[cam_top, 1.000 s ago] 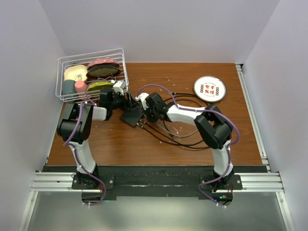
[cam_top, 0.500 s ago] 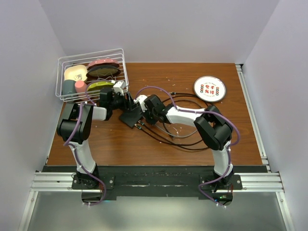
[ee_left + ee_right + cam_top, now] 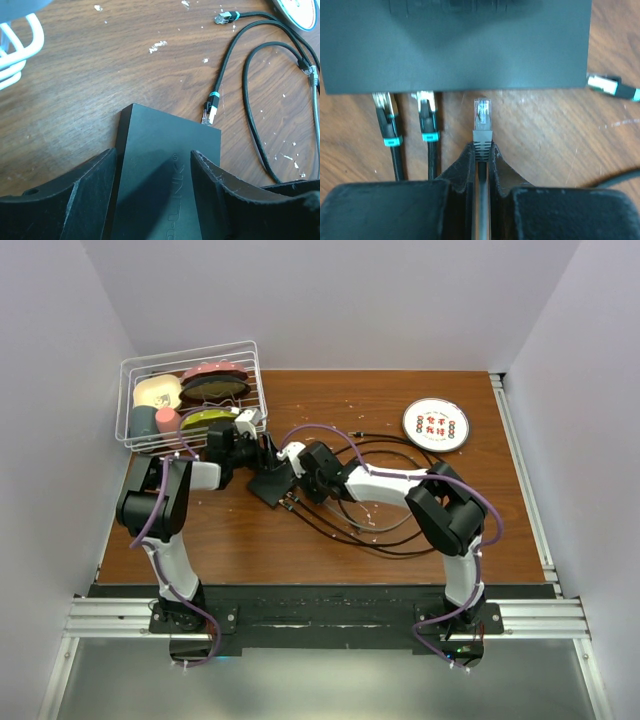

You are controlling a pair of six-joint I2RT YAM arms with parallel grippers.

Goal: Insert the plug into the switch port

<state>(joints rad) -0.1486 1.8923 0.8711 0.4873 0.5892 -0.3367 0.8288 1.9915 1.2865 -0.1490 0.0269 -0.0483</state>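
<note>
The switch is a flat matte-black box left of the table's centre. In the right wrist view its port edge faces my right gripper. That gripper is shut on the grey boot of the plug. The clear tip of the plug is a hair short of the edge. Two teal-banded plugs sit in ports to its left. My left gripper has its jaws wide apart over the switch. One finger is by its left edge and the other overlaps its top.
A wire basket of dishes stands at the back left, close behind the left gripper. A round white disc lies at the back right. Black cables loop behind the right gripper. A loose teal plug lies by the switch corner.
My right gripper has moved left with the plug, closer to the switch. The switch has shifted slightly left. The left arm has hardly moved.
</note>
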